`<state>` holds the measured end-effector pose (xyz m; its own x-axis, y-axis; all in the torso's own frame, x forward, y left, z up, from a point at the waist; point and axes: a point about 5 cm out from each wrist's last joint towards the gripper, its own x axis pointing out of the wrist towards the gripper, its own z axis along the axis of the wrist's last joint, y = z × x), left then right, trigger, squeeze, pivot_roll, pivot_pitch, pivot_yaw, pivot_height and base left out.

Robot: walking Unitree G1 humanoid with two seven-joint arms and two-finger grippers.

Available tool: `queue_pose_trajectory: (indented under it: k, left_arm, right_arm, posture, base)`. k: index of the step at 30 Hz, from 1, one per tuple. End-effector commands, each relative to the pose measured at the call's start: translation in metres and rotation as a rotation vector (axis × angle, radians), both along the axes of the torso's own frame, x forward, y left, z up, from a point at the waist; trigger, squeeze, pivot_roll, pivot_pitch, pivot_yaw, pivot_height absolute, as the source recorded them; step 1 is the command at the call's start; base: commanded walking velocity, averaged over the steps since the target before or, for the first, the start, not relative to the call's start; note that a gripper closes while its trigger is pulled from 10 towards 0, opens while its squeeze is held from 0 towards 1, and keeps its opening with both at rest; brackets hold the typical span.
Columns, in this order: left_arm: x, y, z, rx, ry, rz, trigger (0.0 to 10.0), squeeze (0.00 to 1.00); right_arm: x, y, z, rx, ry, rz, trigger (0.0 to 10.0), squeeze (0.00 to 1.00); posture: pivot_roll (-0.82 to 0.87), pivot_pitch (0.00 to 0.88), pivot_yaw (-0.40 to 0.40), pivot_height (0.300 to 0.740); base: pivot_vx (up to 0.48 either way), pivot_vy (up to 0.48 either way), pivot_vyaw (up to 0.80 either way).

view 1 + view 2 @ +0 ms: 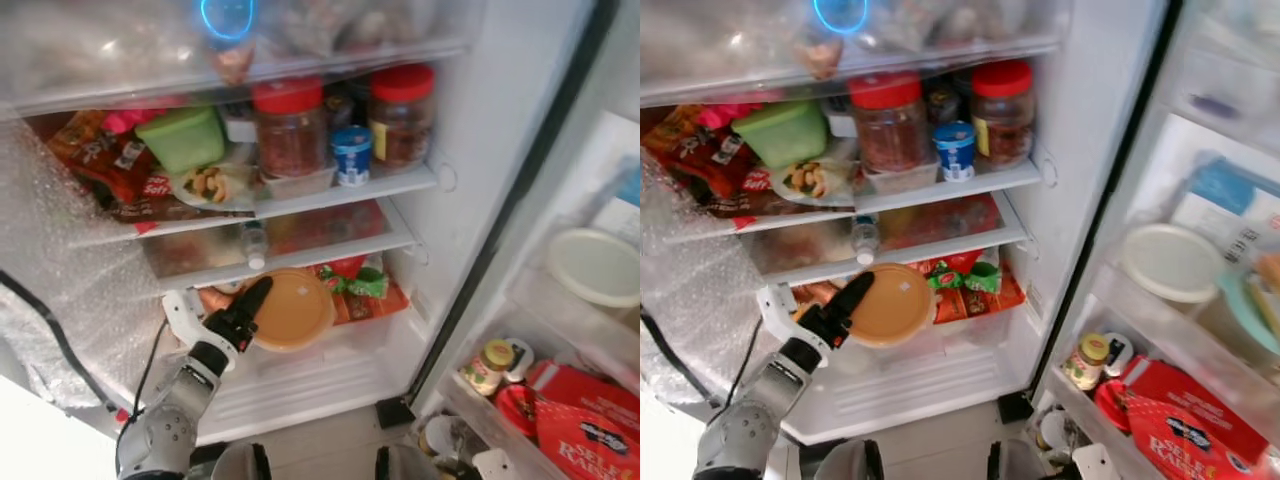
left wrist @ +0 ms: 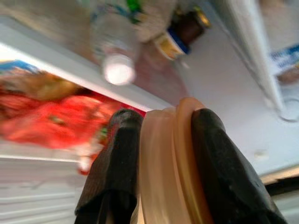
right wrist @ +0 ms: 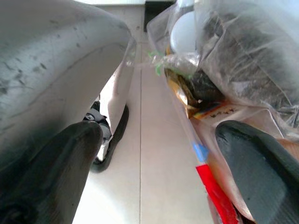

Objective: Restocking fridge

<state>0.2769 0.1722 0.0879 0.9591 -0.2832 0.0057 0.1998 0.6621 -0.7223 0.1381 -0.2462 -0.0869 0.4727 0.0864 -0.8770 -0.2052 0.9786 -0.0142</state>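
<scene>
My left gripper (image 1: 248, 308) reaches into the fridge's lowest compartment and is shut on the rim of a round container with an orange lid (image 1: 292, 310). In the left wrist view the container's edge (image 2: 168, 163) is pinched between both black fingers (image 2: 117, 172). The container is held tilted in front of red and green packets (image 1: 355, 285) at the back of that compartment. My right gripper (image 3: 154, 172) hangs low over the tiled floor (image 3: 154, 140), open, with clear plastic bags of groceries (image 3: 233, 60) beside it.
The shelf above holds two red-lidded jars (image 1: 290, 125), a blue cup (image 1: 351, 155), a green box (image 1: 182, 138) and snack packets (image 1: 100, 160). A water bottle (image 1: 254, 243) lies on the thin shelf below. The open door's racks (image 1: 560, 330) on the right carry a white lid (image 1: 598, 265), a small jar (image 1: 486, 365) and a red box (image 1: 585, 415).
</scene>
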Motion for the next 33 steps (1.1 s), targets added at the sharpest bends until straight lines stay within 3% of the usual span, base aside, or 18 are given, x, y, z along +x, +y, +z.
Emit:
queue_pose_trajectory:
  k: [1,17,33]
  left_arm:
    - [0.003,-0.009,0.000,-0.013,-0.004,-0.020,10.0,0.00]
    - [0.012,-0.008,-0.007,-0.028,0.015,0.003,10.0,0.00]
    - [0.039,0.001,-0.006,-0.037,0.012,0.058,10.0,0.00]
  right_arm:
    - [0.003,0.005,0.000,0.018,-0.008,0.011,10.0,0.00]
    - [0.003,0.005,0.000,0.014,-0.007,0.028,10.0,0.00]
    - [0.003,0.005,0.000,0.012,-0.006,0.039,10.0,0.00]
  posture:
    - [-0.07,0.062,0.032,0.624]
    - [-0.07,0.064,0.030,0.624]
    - [-0.07,0.057,0.030,0.624]
  base:
    - [0.259,0.000,0.00]
    - [0.255,0.000,0.00]
    - [0.238,0.000,0.00]
